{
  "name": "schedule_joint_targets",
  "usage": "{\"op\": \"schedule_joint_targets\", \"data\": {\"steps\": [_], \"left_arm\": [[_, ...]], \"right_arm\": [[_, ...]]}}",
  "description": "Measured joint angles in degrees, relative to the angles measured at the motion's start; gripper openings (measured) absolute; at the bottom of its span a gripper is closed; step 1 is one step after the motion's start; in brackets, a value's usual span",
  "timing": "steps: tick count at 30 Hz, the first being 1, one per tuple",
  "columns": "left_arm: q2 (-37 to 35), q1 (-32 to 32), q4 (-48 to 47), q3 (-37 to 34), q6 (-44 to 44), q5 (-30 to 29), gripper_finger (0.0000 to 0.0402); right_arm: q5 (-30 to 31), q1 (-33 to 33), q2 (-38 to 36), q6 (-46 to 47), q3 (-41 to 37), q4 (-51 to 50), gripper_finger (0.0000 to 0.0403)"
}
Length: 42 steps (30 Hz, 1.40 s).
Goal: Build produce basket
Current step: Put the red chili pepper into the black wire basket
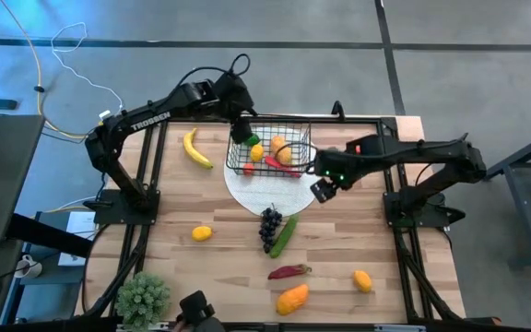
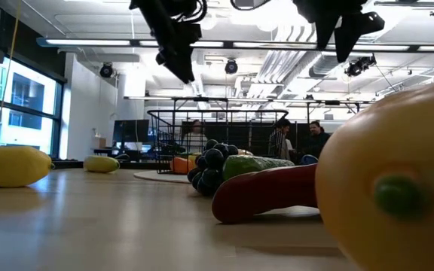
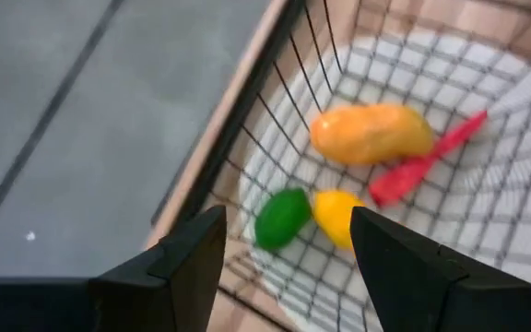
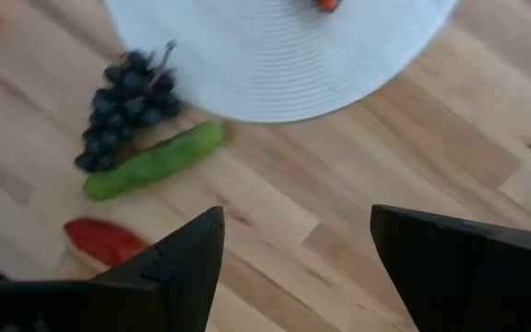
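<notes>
High view is showing the left gripper [image 1: 241, 129], fingers apart, hovering over the basket [image 1: 247, 159], right gripper [image 1: 324, 188] spread beside it; cucumber [image 1: 284, 236] below looks light, stiff, slick, best pinched mid-body.

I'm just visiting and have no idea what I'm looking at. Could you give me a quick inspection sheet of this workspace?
Surface: wooden table, with a white plate on it.
Job's things: basket on the plate holds a mango, lime, lemon and chilli. Loose on the table: banana, grapes, cucumber, chilli, mango, lemons.
Clutter: potted plant at the table's near edge.
End effectors: left end effector open above the basket; right end effector open over bare table beside the plate.
Cables: yellow and white cables on the floor.
Surroundings: people in the room behind.
</notes>
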Motion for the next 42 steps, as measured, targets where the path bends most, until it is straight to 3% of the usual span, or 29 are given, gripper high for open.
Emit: {"op": "schedule_joint_targets", "data": {"steps": [6,14,29,36,42], "left_arm": [[0.0,-0.66,-7.6,-0.02,-4.81,6.9,0.0223],[-4.03,-5.17,-9.44,-2.64,-11.72,6.95,0.0223],[-16.38,-16.57,-9.74,-14.82,-26.05,2.33,0.0223],[-20.59,-22.78,-10.21,-18.38,-27.98,1.68,0.0223],[-22.23,-25.14,-13.01,-18.87,-29.81,-2.39,0.0223]], "right_arm": [[-0.47,4.34,0.15,-3.06,-0.01,3.2,0.0254],[-2.4,8.58,0.86,-10.55,-0.01,9.71,0.0254],[-3.06,15.92,8.35,-27.89,-0.03,17.7,0.0254],[-5.01,19.45,14.13,-32.89,-0.03,21.82,0.0254],[-5.86,22.14,18.93,-36.11,-0.03,24.8,0.0254]]}}
